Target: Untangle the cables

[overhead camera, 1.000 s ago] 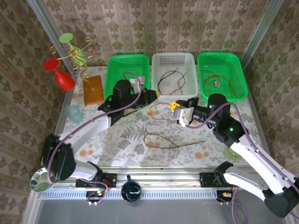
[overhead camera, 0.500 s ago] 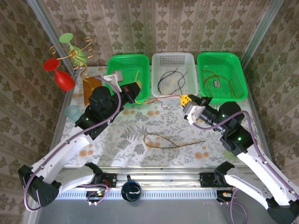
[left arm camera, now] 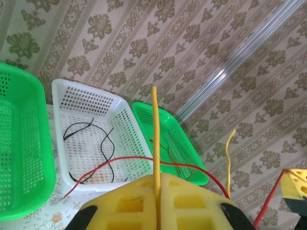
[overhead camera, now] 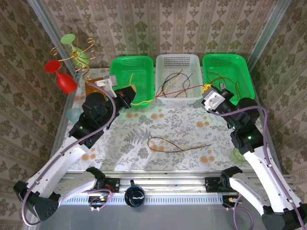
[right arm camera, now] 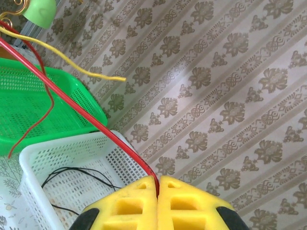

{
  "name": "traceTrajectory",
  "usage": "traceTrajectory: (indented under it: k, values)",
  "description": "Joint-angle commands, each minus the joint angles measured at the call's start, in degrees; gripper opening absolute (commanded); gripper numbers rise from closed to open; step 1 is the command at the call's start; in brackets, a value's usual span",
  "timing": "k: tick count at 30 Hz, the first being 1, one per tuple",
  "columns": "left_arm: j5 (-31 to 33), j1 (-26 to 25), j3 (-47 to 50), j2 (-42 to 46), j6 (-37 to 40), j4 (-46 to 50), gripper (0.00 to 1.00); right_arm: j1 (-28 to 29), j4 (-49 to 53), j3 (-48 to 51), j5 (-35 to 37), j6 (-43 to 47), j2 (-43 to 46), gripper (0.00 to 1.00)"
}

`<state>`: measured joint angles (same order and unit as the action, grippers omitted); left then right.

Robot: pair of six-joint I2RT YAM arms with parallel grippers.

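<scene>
Yellow foam covers the left fingers (left arm camera: 122, 206) and right fingers (right arm camera: 124, 207). There is a yellow cable (left arm camera: 154, 139), a red cable (right arm camera: 98, 125) and a black cable (overhead camera: 172, 150). Green baskets (overhead camera: 225, 56) flank a white basket (overhead camera: 177, 57). The bench (overhead camera: 129, 120) has a floral print, the walls (overhead camera: 168, 24) beige damask.

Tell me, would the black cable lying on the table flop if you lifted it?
Probably floppy: the black cable lies in a loose, curvy loop. It looks very thin, so it is likely light. If pushed, it would likely bend, not roll.
</scene>
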<state>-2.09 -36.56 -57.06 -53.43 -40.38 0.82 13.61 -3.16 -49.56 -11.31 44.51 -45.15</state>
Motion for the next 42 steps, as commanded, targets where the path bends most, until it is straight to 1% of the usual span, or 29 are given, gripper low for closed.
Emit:
traceTrajectory:
  k: [1, 5, 9, 13, 17, 21, 26, 28, 31, 34, 36, 39, 41, 42]
  values:
    - [2.4, 2.9, 1.4, 3.5, 2.8, 4.8, 0.00, -5.1, -4.5, -3.1, 8.0, -5.5, 0.2, 0.00]
    - [2.3, 4.1, 1.9, 5.2, 2.9, 6.4, 0.00, -8.7, -6.1, -4.1, 7.5, -10.6, -0.5, 0.00]
    - [1.3, 4.3, 1.5, 5.2, 4.0, 7.9, 0.00, -9.3, -5.1, -6.4, 5.6, -11.3, -2.0, 0.00]
    - [2.1, 4.7, 1.2, 5.7, 5.3, 9.8, 0.00, -10.6, -4.8, -8.3, 11.6, -11.3, -4.3, 0.00]
    - [2.9, 5.4, 1.3, 6.6, 5.5, 10.2, 0.00, -12.9, -5.8, -8.6, 9.6, -13.1, -4.3, 0.00]
    - [2.7, 5.8, 0.5, 6.1, 6.3, 9.7, 0.00, -13.0, -5.2, -10.4, 8.3, -13.8, -4.4, 0.00]
    - [2.7, 5.9, -1.7, 4.0, 9.2, 9.4, 0.00, -13.0, -5.7, -14.6, 9.9, -14.6, -4.2, 0.00]
    - [3.7, 5.9, -2.2, 3.2, 10.7, 9.1, 0.00, -13.1, -6.1, -16.6, 10.0, -15.3, -4.2, 0.00]
    - [6.0, 6.0, -3.4, 1.2, 13.2, 8.9, 0.00, -12.9, -7.7, -19.5, 11.4, -17.3, -5.0, 0.00]
    - [8.1, 5.9, -8.0, -2.7, 16.2, 10.9, 0.00, -12.9, -8.4, -22.9, 13.5, -18.5, -6.7, 0.00]
    - [10.1, 5.9, -11.3, -6.0, 19.4, 11.9, 0.00, -13.0, -8.4, -25.3, 13.4, -18.3, -8.0, 0.00]
    - [12.9, 5.9, -15.3, -11.3, 26.2, 12.0, 0.00, -13.0, -8.7, -28.6, 13.0, -18.1, -10.1, 0.00]
    - [15.3, 5.9, -19.7, -16.1, 31.8, 14.7, 0.00, -13.0, -8.8, -30.5, 12.9, -17.4, -11.7, 0.00]
    - [17.6, 5.8, -22.4, -18.9, 34.8, 17.0, 0.00, -13.0, -8.4, -31.6, 13.2, -17.0, -12.8, 0.00]
